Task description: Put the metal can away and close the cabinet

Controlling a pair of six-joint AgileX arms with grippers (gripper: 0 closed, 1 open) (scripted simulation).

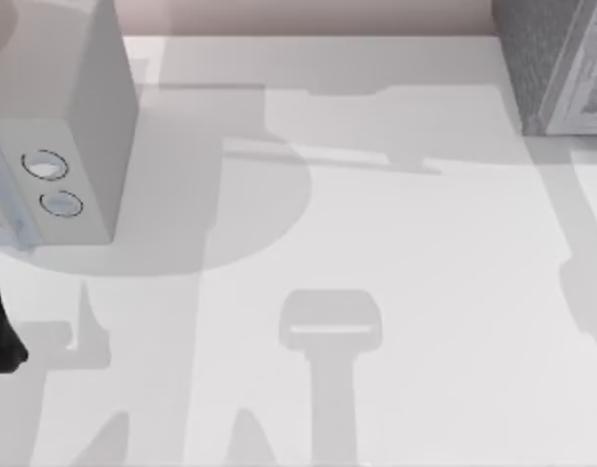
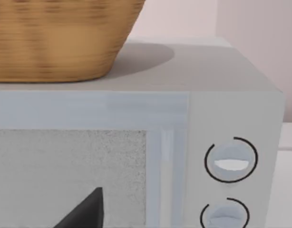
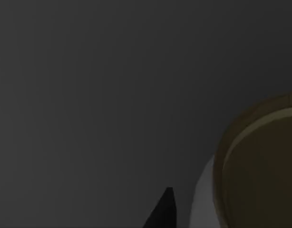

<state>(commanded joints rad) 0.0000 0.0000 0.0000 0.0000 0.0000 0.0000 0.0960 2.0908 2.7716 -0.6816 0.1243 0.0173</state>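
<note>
Speckled, stone-rough dark grey on the cabinet [image 1: 532, 58] with its paler framed front, smooth matt pale grey on the box [image 1: 89, 107] with two rings, a woven wicker basket [image 2: 55, 38] on it, and a plain matt white table [image 1: 425, 292].

We're scanning for lettering and nothing reads — the smooth pale grey box with two round rings [image 1: 80, 117] carries no marks by its dials, and the dark grey speckled stone-textured cabinet [image 1: 537, 58] shows no label either.
</note>
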